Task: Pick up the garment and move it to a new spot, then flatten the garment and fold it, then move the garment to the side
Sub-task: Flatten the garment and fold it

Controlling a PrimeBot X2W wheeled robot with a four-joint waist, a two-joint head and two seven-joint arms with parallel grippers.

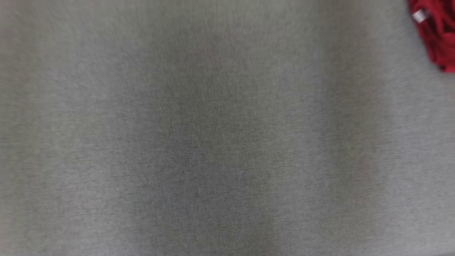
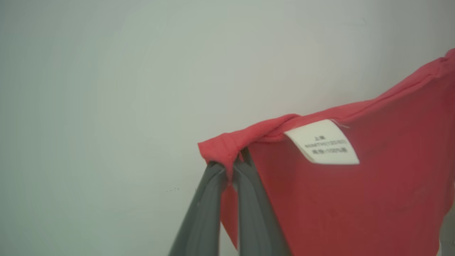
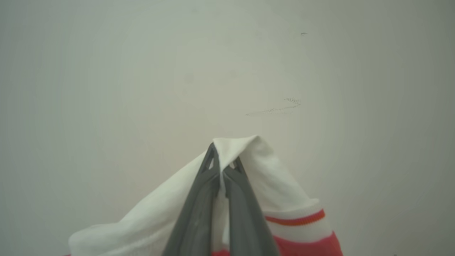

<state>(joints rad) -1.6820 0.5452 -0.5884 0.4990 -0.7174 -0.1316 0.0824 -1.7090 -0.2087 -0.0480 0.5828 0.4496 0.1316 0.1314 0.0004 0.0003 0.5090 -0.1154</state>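
The garment is red with white parts. In the left wrist view its red hem (image 2: 355, 199) hangs taut to the right, with a white label (image 2: 321, 141) sewn under the edge, and my left gripper (image 2: 230, 167) is shut on the hem's corner. In the right wrist view my right gripper (image 3: 222, 165) is shut on a white piece of the garment (image 3: 270, 185) that has a red stripe and red cloth below it. The blurred head view catches a bunch of the red garment (image 1: 439, 33) with a pale tag at the top right corner.
A grey cloth-covered surface (image 1: 213, 142) spreads across the head view, blurred by motion. Behind both grippers is a plain pale surface (image 3: 142, 89) with a faint scuff mark (image 3: 277, 108).
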